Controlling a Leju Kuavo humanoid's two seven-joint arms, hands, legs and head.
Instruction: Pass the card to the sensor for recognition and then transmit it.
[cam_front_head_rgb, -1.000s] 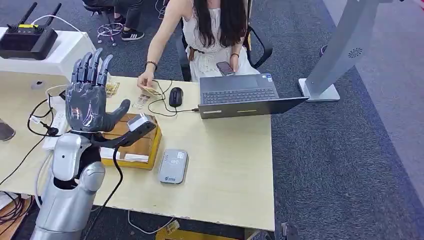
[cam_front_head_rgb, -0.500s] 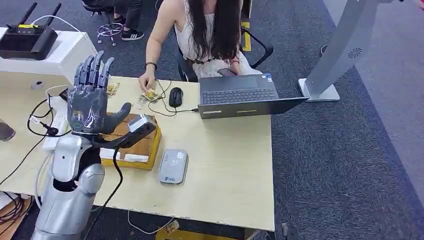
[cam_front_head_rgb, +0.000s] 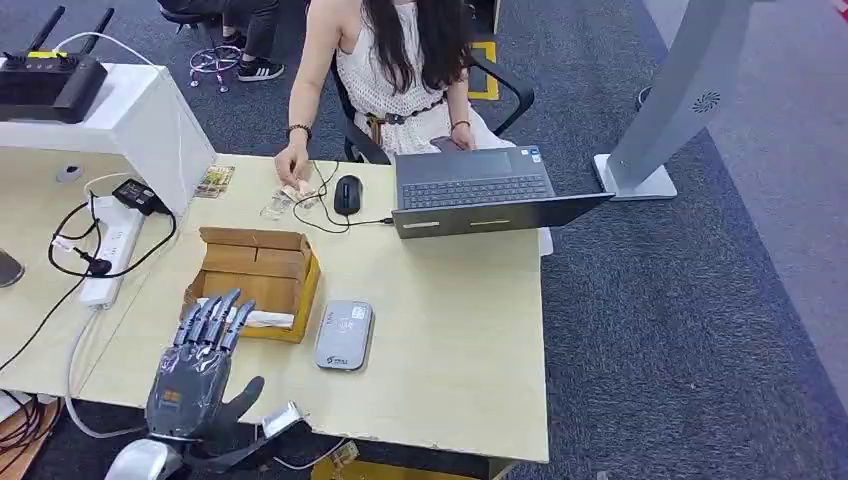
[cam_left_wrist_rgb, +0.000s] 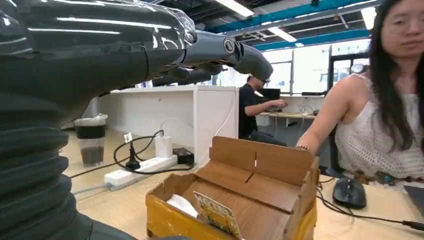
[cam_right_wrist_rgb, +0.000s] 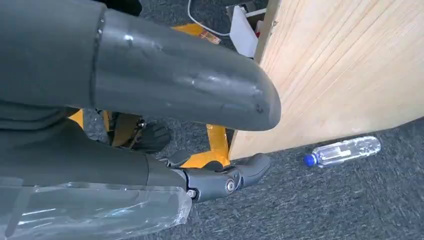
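The left hand (cam_front_head_rgb: 197, 375) hangs low at the near edge of the desk (cam_front_head_rgb: 450, 340), palm away from the robot, fingers straight and spread, grasping nothing; that flat, released posture suits a hand that is readying to reach, not one that has anything to carry. Just ahead of its fingertips stands the cardboard box (cam_front_head_rgb: 256, 282), flaps folded open so that its inside can be reached from above; in the left wrist view a card (cam_left_wrist_rgb: 216, 216) with a printed face leans upright inside the near wall of the box, beside a white packet (cam_left_wrist_rgb: 181, 204), and that tilt leaves its top edge free for a pinch. Beside the box, to the right of the hand and a little further on, lies the grey card reader (cam_front_head_rgb: 344, 335), flat on the desk with its face up, so a card can be laid or held over it. Beyond the box a person's hand (cam_front_head_rgb: 291, 165) rests on the far edge of the desk, near a mouse (cam_front_head_rgb: 347, 193) and a laptop (cam_front_head_rgb: 480, 193); probably that is where the card goes last. The right hand (cam_right_wrist_rgb: 125, 145) hangs beside the desk over the carpet, fingers loosely apart and holding nothing; a water bottle (cam_right_wrist_rgb: 343, 150) lies on the floor beyond it. By this, the card is not yet picked.
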